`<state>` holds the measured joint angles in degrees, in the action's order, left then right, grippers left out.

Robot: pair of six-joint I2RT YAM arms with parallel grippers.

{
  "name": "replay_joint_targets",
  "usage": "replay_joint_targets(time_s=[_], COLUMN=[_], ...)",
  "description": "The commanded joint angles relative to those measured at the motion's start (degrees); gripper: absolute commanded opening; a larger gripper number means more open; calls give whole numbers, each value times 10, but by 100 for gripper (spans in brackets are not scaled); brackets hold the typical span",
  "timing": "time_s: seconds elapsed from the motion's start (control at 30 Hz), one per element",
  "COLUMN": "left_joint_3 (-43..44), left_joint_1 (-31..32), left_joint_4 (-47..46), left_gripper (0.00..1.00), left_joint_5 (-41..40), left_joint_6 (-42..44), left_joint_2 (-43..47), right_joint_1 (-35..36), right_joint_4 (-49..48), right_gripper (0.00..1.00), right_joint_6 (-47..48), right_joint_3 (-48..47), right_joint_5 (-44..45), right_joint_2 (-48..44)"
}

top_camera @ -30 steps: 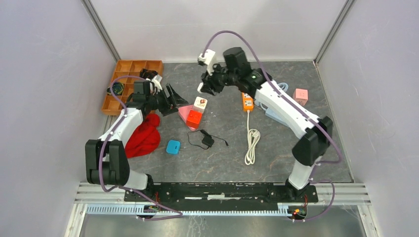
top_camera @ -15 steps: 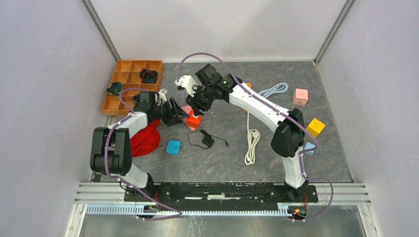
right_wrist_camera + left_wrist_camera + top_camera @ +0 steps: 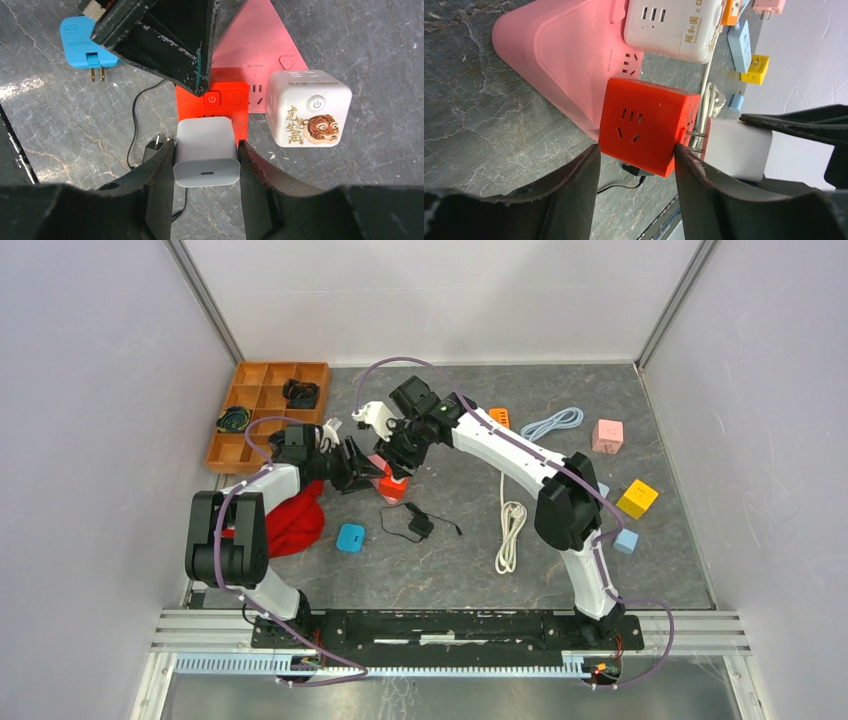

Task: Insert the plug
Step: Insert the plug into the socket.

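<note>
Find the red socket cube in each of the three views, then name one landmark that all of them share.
Top external: red socket cube left of centre on the table.
Left wrist: centre of the frame.
Right wrist: centre of the frame, just beyond the white charger.
Shared landmark: the pink triangular power strip, beside the cube.

A white cube socket [image 3: 307,107] is carrying the gold Chinese characters 虎虎生威 beside a cartoon tiger face, with a power symbol on the round button above them. In the left wrist view, another face is showing gold Chinese characters followed by "×", not fully legible. A red cube socket [image 3: 227,82] is displaying a power symbol on its button. A pink triangular power strip [image 3: 250,40] is bearing tiny print, apparently "MAX 2500W".
</note>
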<state>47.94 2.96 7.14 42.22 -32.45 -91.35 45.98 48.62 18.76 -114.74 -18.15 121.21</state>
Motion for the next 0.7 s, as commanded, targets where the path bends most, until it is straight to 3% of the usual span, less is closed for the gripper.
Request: replay_joint_targets(time_s=[0.0,0.27,0.67], left_joint_3=[14,15,15], left_joint_1=[-1,-1,-1], left_joint_4=[-2,4,4], left_gripper=[62,61,60], left_joint_5=[-16,-18,-13], left_joint_6=[40,44,44], left_joint_2=[-15,-20,-29], right_joint_1=[-1,-1,-1], right_joint_4=[-8,3,-70], right_gripper=[19,19,20], right_joint_6=[11,15,-22], right_joint_3=[-30,-39,-20], right_joint_5=[-4,20,14], right_joint_2=[15,33,34])
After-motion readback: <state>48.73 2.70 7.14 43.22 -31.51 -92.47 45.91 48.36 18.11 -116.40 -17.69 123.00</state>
